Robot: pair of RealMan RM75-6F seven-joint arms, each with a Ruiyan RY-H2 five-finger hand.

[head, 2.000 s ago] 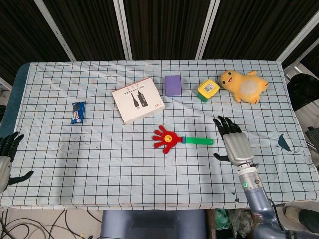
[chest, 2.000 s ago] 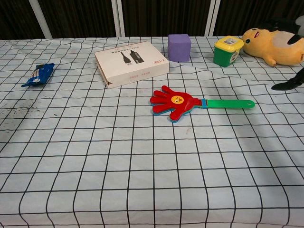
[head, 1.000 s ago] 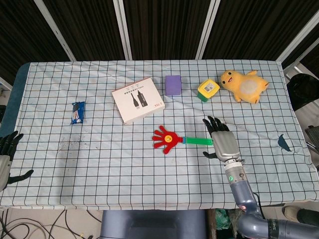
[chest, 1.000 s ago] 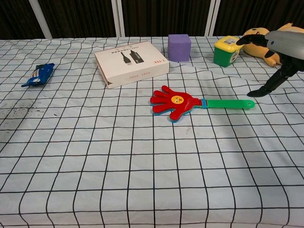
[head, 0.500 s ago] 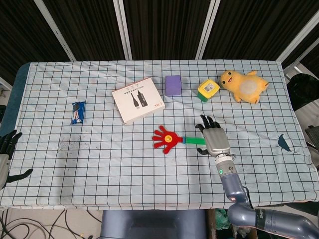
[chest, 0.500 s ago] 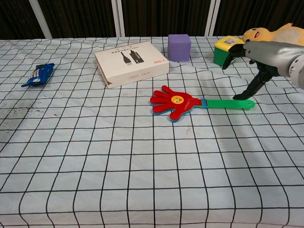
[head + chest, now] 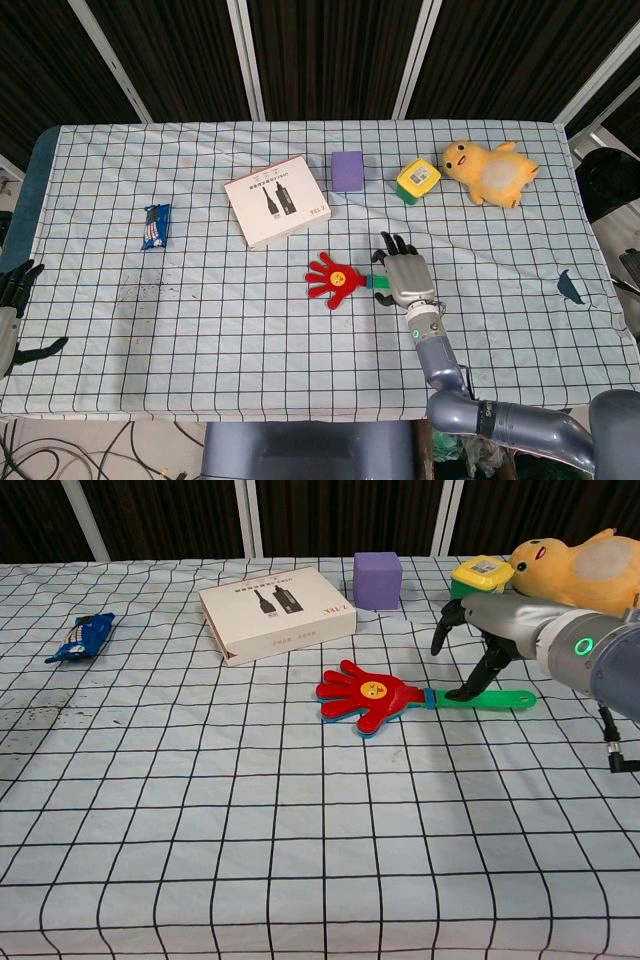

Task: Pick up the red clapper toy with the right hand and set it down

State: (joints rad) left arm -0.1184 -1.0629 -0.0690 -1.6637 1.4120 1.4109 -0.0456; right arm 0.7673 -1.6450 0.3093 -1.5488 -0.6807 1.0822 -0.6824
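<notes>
The red clapper toy [image 7: 333, 278] lies flat near the middle of the counter [image 7: 200, 330], which is covered in a pale blue cloth with a black grid; its red hand-shaped head points toward the robot's left and its green handle [image 7: 480, 697] runs out toward the robot's right. The right robot hand [image 7: 401, 275] is over that handle, palm down with its fingers [image 7: 440, 632] spread and holding nothing. In the chest view one dark fingertip reaches down to the handle's top edge near the red head, though whether it actually touches cannot be told; the far end of the handle shows clear of the hand. The left robot hand [image 7: 12, 310] sits at the counter's left edge, well apart from everything, fingers apart and holding nothing. Behind the clapper, a white cable box [image 7: 277, 200] lies at an angle, with a purple cube [image 7: 347, 170] just to its right. Farther right stands a small green container with a yellow lid [image 7: 417, 181], and beside it a yellow plush toy [image 7: 490, 171] lies on its side. A small blue snack packet [image 7: 155, 226] rests alone on the left part of the counter, and a dark smudge marks the cloth nearer the front on that side.
</notes>
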